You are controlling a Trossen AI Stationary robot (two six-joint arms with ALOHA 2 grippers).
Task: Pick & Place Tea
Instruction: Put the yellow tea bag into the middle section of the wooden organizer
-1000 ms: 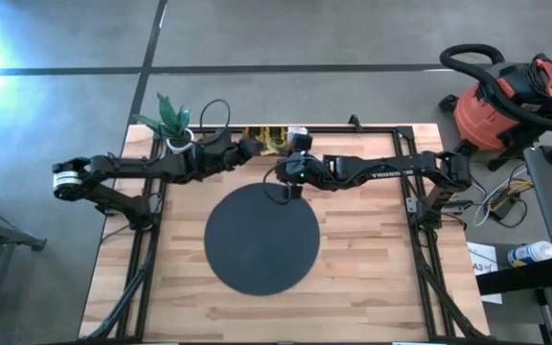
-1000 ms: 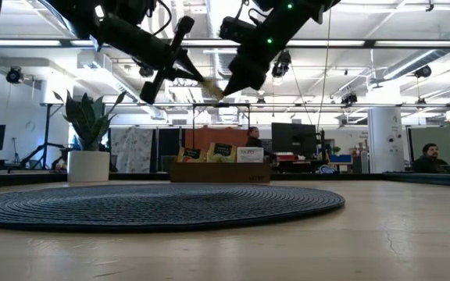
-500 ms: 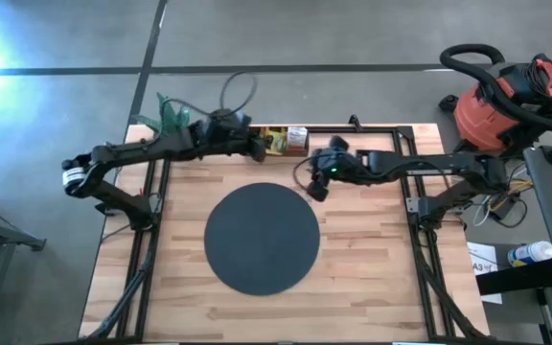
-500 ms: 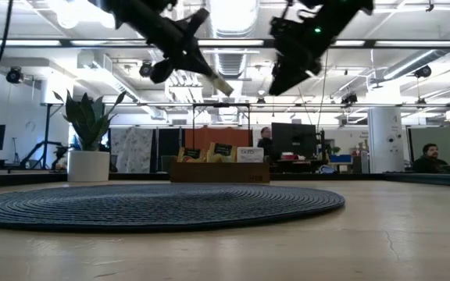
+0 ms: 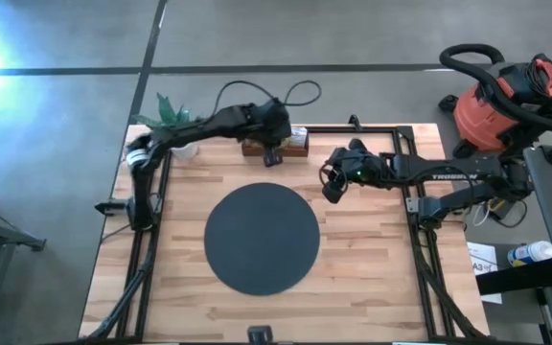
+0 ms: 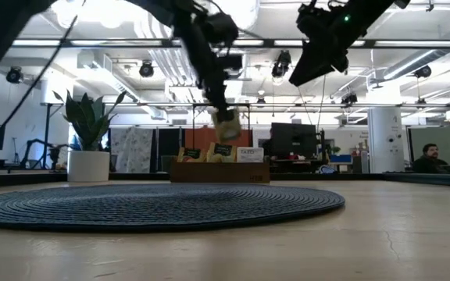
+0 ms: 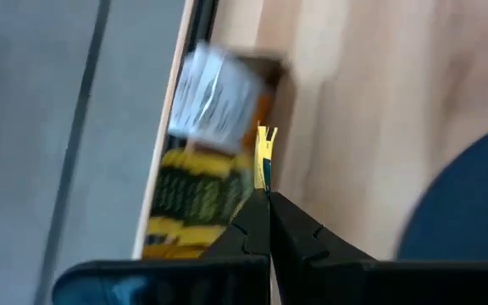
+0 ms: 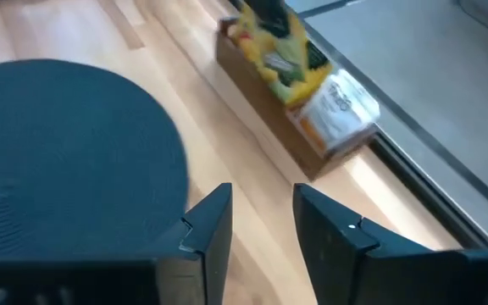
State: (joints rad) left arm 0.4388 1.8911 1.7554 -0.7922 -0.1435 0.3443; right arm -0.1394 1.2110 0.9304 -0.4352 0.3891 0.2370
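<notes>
One yellow packet (image 7: 265, 157) sat pinched in our left jaws (image 7: 264, 196), fully closed on it above the tray (image 5: 274, 146), being lowered to go into it. Our right jaws (image 8: 261, 219) hung parted and empty beside the tray, waiting.

The table (image 5: 372, 278) is pale wood planks, smooth with a light sheen. The round mat (image 5: 262, 240) looks woven, dark and matt, ribbed in rings. The tray (image 8: 269, 127) is brown wood. The tea packets (image 8: 339, 103) look like glossy printed paper. Both grippers' fingers (image 8: 210, 229) are matt black.
</notes>
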